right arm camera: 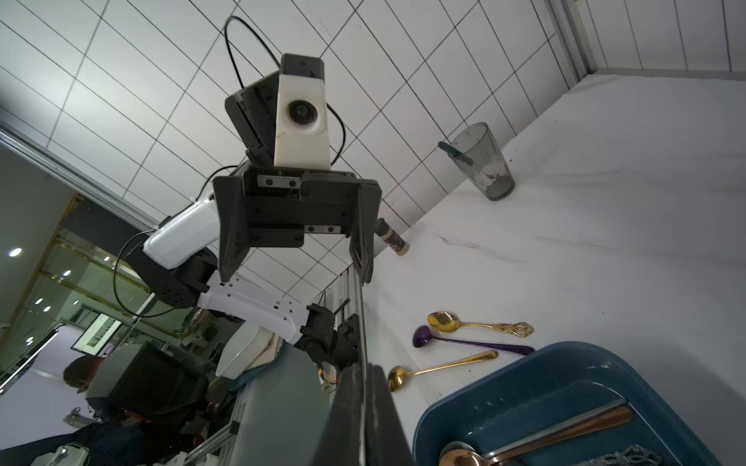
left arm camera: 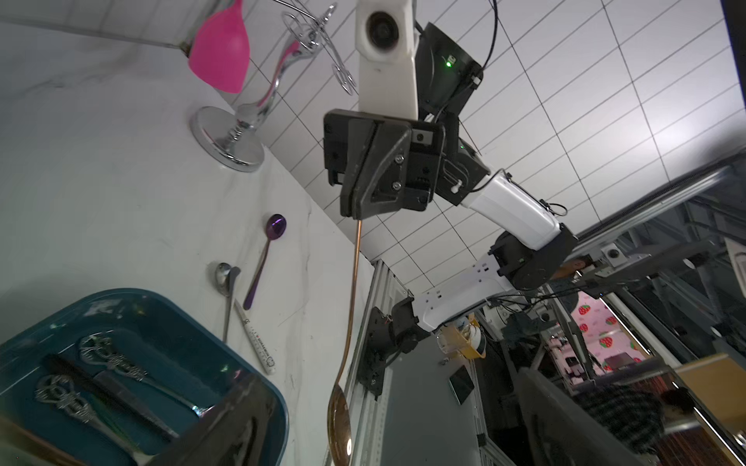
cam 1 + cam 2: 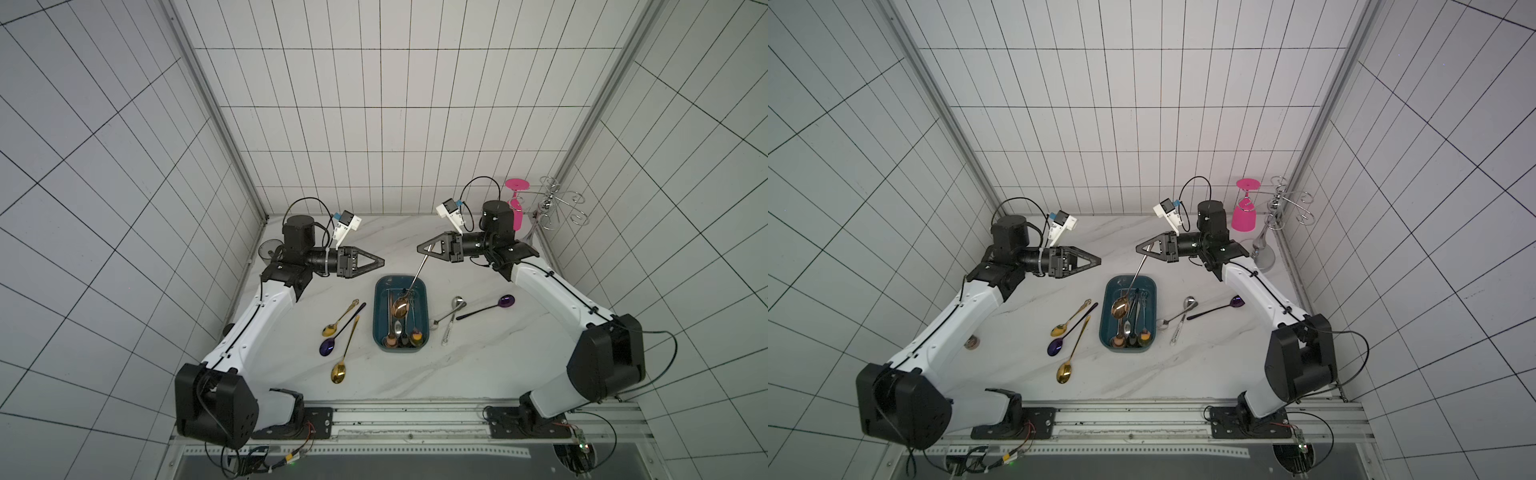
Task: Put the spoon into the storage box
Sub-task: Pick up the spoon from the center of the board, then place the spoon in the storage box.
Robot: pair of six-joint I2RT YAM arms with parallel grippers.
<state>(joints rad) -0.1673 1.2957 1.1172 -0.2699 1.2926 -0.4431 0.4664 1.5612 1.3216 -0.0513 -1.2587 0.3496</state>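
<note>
A copper spoon [image 3: 401,308] hangs bowl-down by the tip of its handle from my right gripper [image 3: 420,248], which is shut on it. In both top views its bowl [image 3: 1120,308] is over the far half of the dark teal storage box [image 3: 426,291], which holds several spoons. The left wrist view shows the shut jaws pinching the thin handle [image 2: 355,282]. My left gripper [image 3: 380,262] hovers to the left of the box at about the same height. In the right wrist view its jaws stand wide open and empty [image 1: 296,274].
Left of the box lie two gold spoons [image 3: 332,328] [image 3: 340,374] and a purple one [image 3: 327,345]. On its right are a silver spoon [image 3: 455,305], a purple spoon [image 3: 507,301] and a white-handled spoon [image 3: 448,332]. A grey cup [image 1: 482,161] stands back left. A chrome rack [image 3: 552,203] with a pink glass [image 3: 516,208] stands back right.
</note>
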